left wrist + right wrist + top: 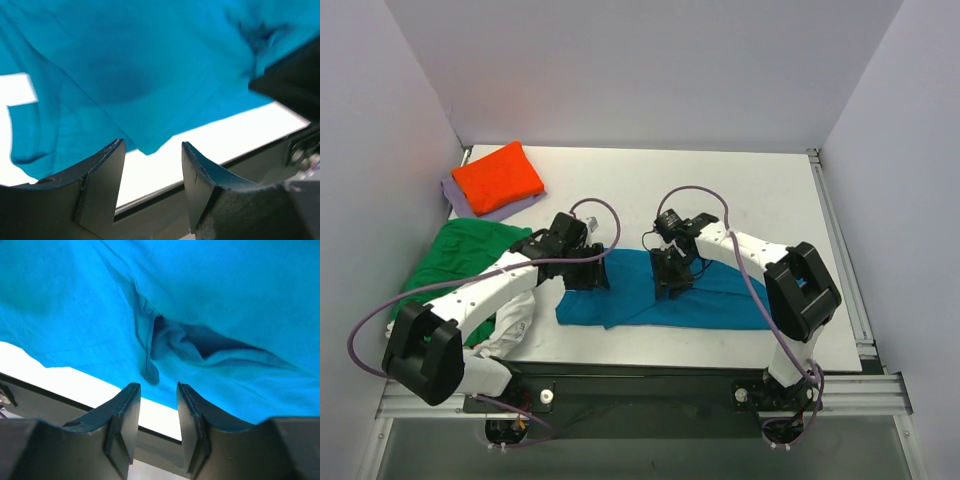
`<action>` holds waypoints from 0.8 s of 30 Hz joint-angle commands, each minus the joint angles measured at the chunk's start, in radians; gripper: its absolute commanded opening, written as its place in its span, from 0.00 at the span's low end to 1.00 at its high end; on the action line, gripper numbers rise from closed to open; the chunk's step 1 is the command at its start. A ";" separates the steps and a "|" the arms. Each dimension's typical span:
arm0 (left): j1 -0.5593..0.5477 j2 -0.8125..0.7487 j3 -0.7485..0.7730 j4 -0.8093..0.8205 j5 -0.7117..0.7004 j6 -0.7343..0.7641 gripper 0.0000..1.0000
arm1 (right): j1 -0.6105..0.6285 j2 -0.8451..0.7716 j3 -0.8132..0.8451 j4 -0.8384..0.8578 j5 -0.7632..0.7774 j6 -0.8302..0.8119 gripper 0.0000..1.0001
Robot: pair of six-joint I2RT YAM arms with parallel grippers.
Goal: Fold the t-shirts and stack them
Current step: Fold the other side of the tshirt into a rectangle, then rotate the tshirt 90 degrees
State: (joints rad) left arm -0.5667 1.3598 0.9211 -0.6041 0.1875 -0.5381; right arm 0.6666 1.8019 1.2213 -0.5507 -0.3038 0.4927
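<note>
The teal-blue t-shirt (720, 300) lies partly folded along the table's near edge, between the two arms. My left gripper (588, 274) is at its left end and my right gripper (672, 278) over its middle. In the left wrist view the teal cloth (125, 65) fills the upper part. A corner of it ends just beyond my left gripper (153, 145), whose jaws stand apart with nothing between them. In the right wrist view a creased fold of the shirt (165, 340) lies just past my right gripper (157, 386), also open and empty.
A folded orange t-shirt (498, 177) rests on a lavender one (458, 197) at the back left. A green t-shirt (460, 255) lies crumpled at the left, with a white one (517, 322) under the left arm. The table's front edge (650, 362) runs just below the teal shirt.
</note>
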 commanded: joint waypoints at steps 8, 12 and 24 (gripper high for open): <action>0.113 0.074 0.185 0.018 -0.108 -0.091 0.61 | -0.137 -0.167 -0.031 -0.077 0.065 -0.011 0.40; 0.156 0.148 0.252 0.009 -0.120 -0.085 0.62 | -0.220 -0.155 -0.028 -0.075 0.078 -0.049 0.40; 0.146 0.471 0.355 0.041 0.058 -0.007 0.63 | -0.412 -0.044 -0.060 -0.057 0.095 -0.164 0.40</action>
State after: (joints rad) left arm -0.4160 1.7733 1.2320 -0.5804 0.1596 -0.5785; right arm 0.2749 1.7378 1.1755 -0.5751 -0.2256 0.3752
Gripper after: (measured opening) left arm 0.630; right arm 0.404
